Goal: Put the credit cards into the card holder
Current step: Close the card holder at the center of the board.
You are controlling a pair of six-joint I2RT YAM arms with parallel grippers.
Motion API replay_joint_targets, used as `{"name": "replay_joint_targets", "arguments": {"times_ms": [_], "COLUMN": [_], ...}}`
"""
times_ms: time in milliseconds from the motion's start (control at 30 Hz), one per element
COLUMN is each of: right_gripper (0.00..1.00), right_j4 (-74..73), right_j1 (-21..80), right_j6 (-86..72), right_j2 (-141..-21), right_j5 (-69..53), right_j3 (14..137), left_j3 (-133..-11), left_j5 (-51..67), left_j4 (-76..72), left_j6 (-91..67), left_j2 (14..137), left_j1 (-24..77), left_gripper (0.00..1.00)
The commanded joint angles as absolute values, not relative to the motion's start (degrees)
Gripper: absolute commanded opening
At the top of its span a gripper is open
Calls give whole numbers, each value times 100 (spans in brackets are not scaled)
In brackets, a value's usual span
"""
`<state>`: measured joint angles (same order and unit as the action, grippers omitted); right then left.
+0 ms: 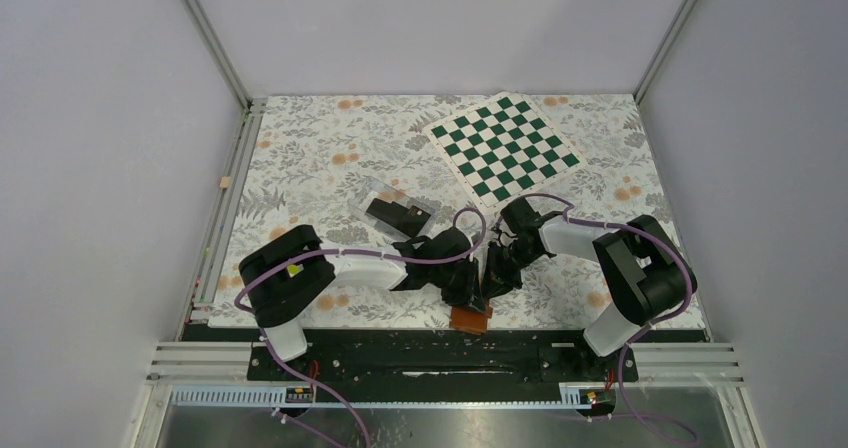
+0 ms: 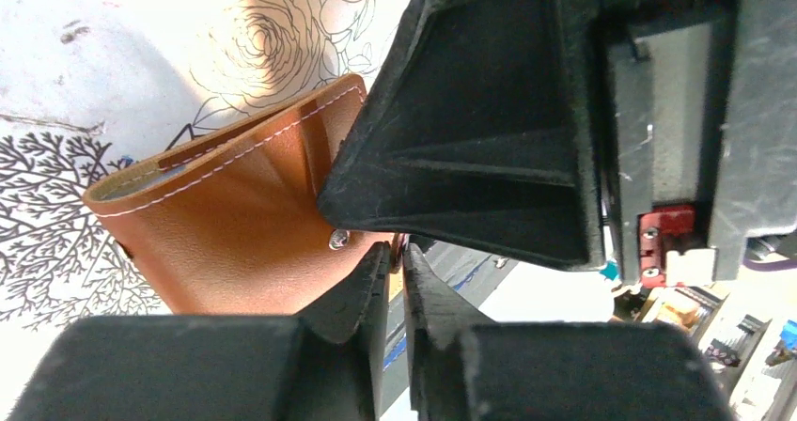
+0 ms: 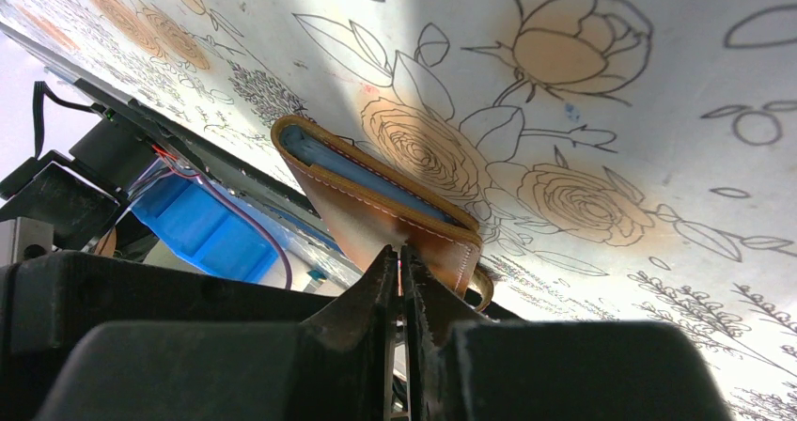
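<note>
Right claw (image 3: 399,252) pinching the card holder (image 3: 376,210) by its edge at the near side of the surface (image 3: 658,83), I judge to steady it; left claw (image 2: 395,255) sits beside its snap, and I cannot tell whether it grips; credit cards (image 1: 386,211) lie well apart

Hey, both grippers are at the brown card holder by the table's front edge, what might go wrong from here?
The card holder sits at the table's near edge. The right gripper pinches only its edge, so a slip may drop it off. The left gripper works right against the right gripper, so they may collide or tug the card holder loose.
</note>
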<state>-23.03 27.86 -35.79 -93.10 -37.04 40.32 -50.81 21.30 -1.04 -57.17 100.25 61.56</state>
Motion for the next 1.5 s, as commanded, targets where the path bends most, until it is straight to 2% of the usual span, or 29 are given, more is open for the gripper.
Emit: {"name": "replay_joint_targets", "arguments": {"times_ms": [0, 100, 267, 433, 867, 1000, 1200, 1467], "right_gripper": [12, 12, 12, 12, 12, 12, 12, 13], "right_j4": [-2325, -2327, -2353, -2360, -2357, -2361, -2362, -2362], "right_j1": [2829, 2828, 2830, 2829, 2830, 2830, 2830, 2828], "right_j6": [-3326, -3320, -3307, -3291, -3287, -3287, -3277, -3277], "right_j2": [-9526, -9489, -9469, -9479, -9519, -9517, -9535, -9487], "right_j5": [-2921, -2924, -2913, -2914, -2937, -2942, -2953, -2942], "right_j3": [3955, 3954, 3946, 3957, 3970, 3970, 3976, 3973], "left_j3": [-5300, -5312, -5447, -5462, -5384, -5296, -5247, -5239], "left_j5": [2240, 2064, 1869, 1735, 1785, 1897, 1971, 1921], "left_j4": [-330, -154, 283, 457, 114, -156, -279, -132], "left_j6": [-5713, -5682, -5504, -5428, -5481, -5560, -5582, -5502], "left_j2": [10064, 10000, 9929, 9872, 9804, 9808, 9796, 9714], "left_j1": [6174, 6170, 6161, 6161, 6149, 6135, 6126, 6117], "left_gripper": [5, 1, 2, 15, 23, 20, 0, 0]}}
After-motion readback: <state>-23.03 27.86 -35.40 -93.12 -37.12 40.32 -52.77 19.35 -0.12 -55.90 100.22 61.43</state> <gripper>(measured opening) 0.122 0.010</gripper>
